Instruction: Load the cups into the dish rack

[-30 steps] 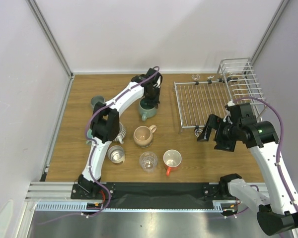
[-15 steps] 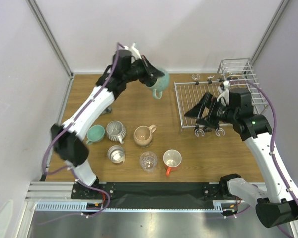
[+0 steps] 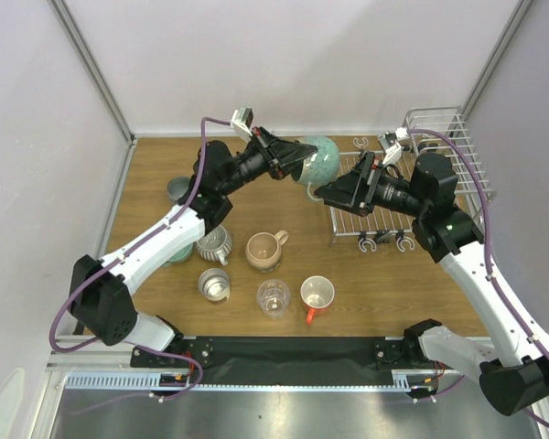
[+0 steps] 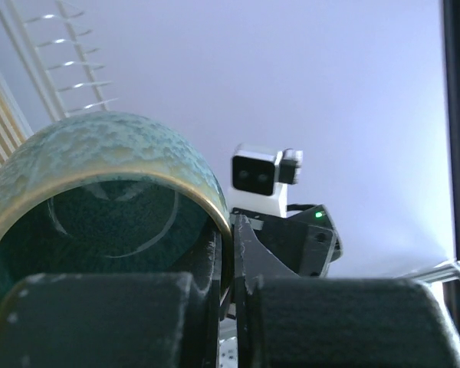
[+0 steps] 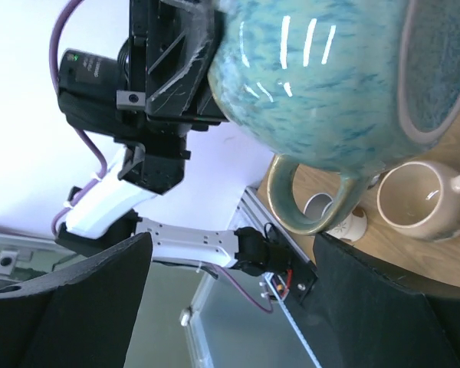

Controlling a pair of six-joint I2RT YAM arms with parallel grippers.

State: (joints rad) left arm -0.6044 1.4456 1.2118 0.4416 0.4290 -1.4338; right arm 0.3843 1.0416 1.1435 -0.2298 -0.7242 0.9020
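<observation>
While the rest of the cups sit on the wooden table (image 3: 393, 283), well off to the near-left of the dish rack (image 3: 445, 133), one is up in the air. So I'd say this is the carry step for the first cup. No cup sits on the part of the rack's grid tray I can see.

The right arm lies across the left part of the tray. The right gripper (image 3: 328, 196) has its jaws wide apart and points out over the rack's left edge at the mug. The left gripper (image 4: 231, 257) is clamped on the rim of the teal mug (image 3: 318, 157), one finger inside and one outside. The mug hangs just off the rack's far-left corner with its handle drooping toward the table.

It looks like either a handoff or a direct set-down. For a handoff, the right jaws need to close on the body or the handle before the left lets go. I can't tell if they'd span the body.

Room is tight. The right arm eats up the tray's left part, the back wall is just behind the rack, and the little hooks (image 3: 382, 243) stick out on its near edge. The far parts of the tray and the tall basket look open.
</observation>
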